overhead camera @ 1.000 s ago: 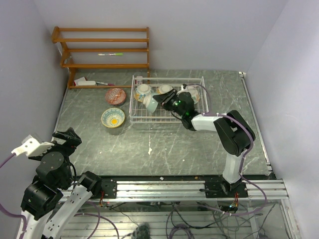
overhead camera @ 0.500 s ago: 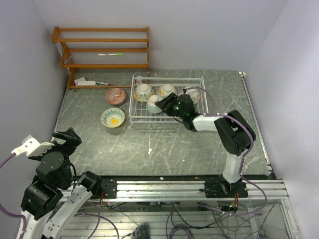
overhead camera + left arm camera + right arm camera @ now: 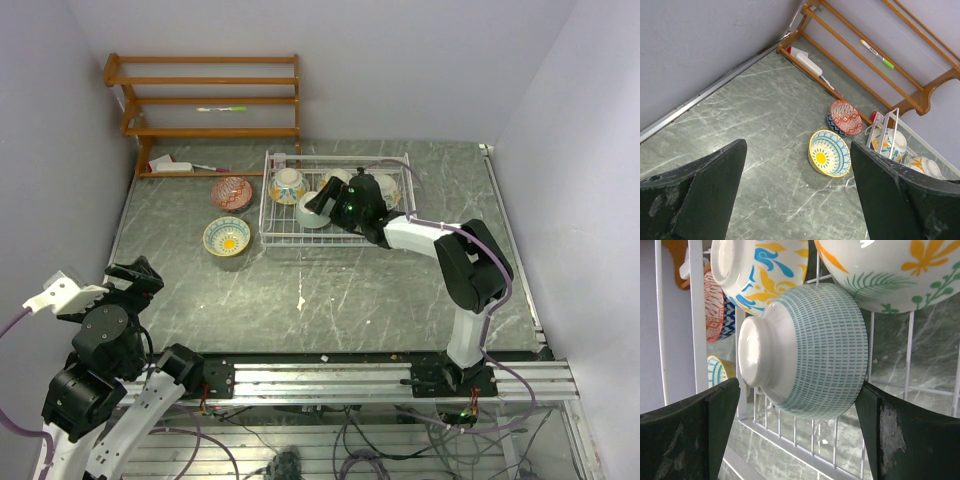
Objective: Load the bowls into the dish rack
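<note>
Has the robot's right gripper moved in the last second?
Yes. The right gripper has edged lower at the dish rack, and its jaws have opened.

Plain pale lavender walls [image 3: 400, 60] close the scene in at 9, 12 and 3 o'clock. The tabletop [image 3: 330, 290] is dark green with white marble-like veins. At 11 o'clock a brown wooden shelf [image 3: 205, 80] stands against the back wall, with a marker [image 3: 222, 108] lying on one tier. The light is soft and even.
</note>
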`<move>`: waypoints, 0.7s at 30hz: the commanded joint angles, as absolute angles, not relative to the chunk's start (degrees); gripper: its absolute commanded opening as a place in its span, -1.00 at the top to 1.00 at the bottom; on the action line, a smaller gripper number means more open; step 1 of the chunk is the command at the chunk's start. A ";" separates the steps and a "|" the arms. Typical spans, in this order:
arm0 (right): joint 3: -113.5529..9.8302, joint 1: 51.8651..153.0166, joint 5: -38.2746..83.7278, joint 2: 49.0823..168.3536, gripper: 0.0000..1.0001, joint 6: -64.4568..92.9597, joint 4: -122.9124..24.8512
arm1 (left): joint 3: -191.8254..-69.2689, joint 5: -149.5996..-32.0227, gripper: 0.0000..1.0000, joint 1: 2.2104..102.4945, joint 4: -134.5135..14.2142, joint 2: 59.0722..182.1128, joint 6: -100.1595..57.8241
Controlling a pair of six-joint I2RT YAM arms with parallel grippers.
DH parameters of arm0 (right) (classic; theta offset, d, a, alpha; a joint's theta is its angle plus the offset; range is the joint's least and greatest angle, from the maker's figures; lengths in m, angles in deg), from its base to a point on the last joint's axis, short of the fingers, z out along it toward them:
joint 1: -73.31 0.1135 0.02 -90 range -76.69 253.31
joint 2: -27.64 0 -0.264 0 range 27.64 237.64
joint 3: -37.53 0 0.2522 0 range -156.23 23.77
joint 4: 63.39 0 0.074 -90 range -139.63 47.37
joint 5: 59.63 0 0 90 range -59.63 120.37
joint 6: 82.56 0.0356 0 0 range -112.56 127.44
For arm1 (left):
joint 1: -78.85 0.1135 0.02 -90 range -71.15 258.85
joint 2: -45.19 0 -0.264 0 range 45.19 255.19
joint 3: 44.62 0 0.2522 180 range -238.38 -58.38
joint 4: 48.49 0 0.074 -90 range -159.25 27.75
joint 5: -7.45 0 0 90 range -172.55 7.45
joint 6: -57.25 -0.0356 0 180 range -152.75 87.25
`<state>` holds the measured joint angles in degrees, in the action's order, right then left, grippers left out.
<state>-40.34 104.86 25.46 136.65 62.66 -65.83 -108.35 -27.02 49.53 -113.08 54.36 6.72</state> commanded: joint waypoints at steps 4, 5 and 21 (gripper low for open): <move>-44.25 104.77 28.65 136.24 -0.94 55.67 -56.54 | -109.15 -25.33 -0.91 50.03 -112.13 54.13 6.73; -44.68 104.85 29.16 136.20 -0.94 55.18 -55.56 | -109.14 -25.33 -0.91 50.03 -112.09 54.16 6.71; -46.71 107.54 36.32 132.15 -1.00 46.66 -48.36 | -109.10 -25.42 -0.91 50.03 -111.95 54.24 6.54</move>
